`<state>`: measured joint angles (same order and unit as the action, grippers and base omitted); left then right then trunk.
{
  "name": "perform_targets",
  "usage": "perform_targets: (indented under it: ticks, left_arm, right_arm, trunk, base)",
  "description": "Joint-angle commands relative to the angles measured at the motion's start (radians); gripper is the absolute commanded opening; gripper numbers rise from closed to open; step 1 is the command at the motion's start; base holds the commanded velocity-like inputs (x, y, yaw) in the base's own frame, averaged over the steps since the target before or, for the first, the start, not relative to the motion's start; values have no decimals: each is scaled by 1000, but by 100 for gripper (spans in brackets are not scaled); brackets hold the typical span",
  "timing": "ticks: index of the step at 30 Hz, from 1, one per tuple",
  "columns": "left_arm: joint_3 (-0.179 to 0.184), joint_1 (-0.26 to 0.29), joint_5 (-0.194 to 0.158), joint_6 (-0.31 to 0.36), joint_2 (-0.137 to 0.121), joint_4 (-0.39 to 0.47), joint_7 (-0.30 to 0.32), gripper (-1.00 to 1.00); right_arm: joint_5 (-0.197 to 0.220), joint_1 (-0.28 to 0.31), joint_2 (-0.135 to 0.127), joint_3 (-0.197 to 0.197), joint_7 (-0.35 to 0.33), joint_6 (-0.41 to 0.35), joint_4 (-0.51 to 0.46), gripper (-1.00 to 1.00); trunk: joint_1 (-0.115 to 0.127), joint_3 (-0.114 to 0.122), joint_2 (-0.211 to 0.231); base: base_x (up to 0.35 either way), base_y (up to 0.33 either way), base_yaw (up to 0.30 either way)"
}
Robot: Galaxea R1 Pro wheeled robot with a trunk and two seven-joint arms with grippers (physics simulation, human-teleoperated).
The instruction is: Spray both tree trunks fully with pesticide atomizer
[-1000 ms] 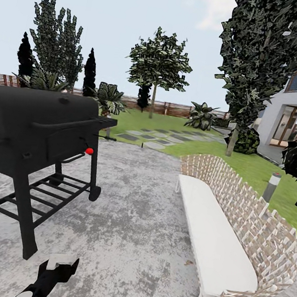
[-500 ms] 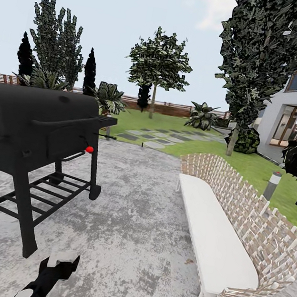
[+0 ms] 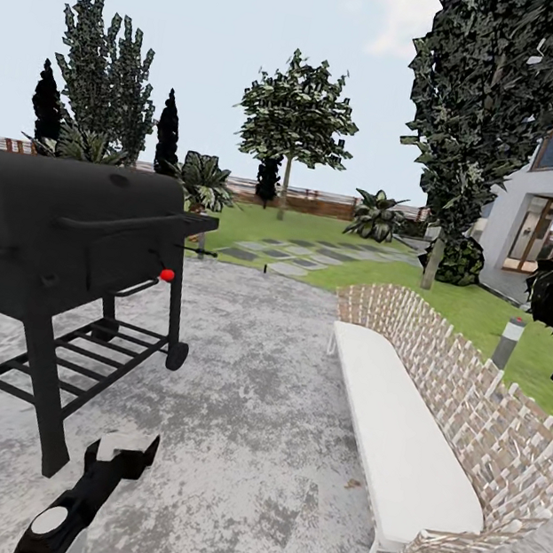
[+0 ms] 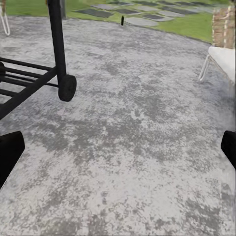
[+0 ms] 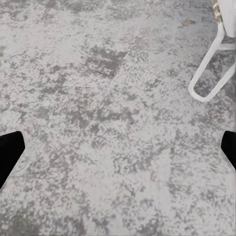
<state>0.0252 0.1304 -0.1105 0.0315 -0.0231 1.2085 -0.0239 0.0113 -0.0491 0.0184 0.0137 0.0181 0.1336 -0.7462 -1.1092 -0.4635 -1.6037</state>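
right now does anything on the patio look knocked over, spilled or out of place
Nothing stands out. The black barrel grill stands upright on the grey mottled stone patio, and the white bench with a woven back sits level beside it. Both grippers are open and empty.

Grey-trunked tree (image 3: 433, 260) upright on green lawn (image 3: 477, 315).

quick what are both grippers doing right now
Left gripper: open, holding nothing, over the stone patio.
Right gripper: open, holding nothing.
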Motion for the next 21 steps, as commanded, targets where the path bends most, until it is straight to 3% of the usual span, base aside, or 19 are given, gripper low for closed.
perform_targets:
  ticks: [1,2,6,21]
  left_arm:
    - [5,0,1,4,0,41,0,100]
    - [10,0,1,13,0,99,0,100]
    - [15,0,1,36,0,176,-1,100]
    - [14,0,3,48,-3,192,-4,100]
  right_arm:
    - [0,0,0,0,0,0,-5,100]
    - [0,0,0,0,0,0,-11,100]
    - [-1,0,0,-1,0,0,-15,100]
    - [-2,0,3,0,2,0,-16,100]
  trunk:
    - [-4,-3,-7]
    - [-8,-6,-14]
    - [-23,-19,-42]
    - [-81,-66,-147]
  base:
    - [0,0,0]
    - [0,0,0]
    - [0,0,0]
    - [0,0,0]
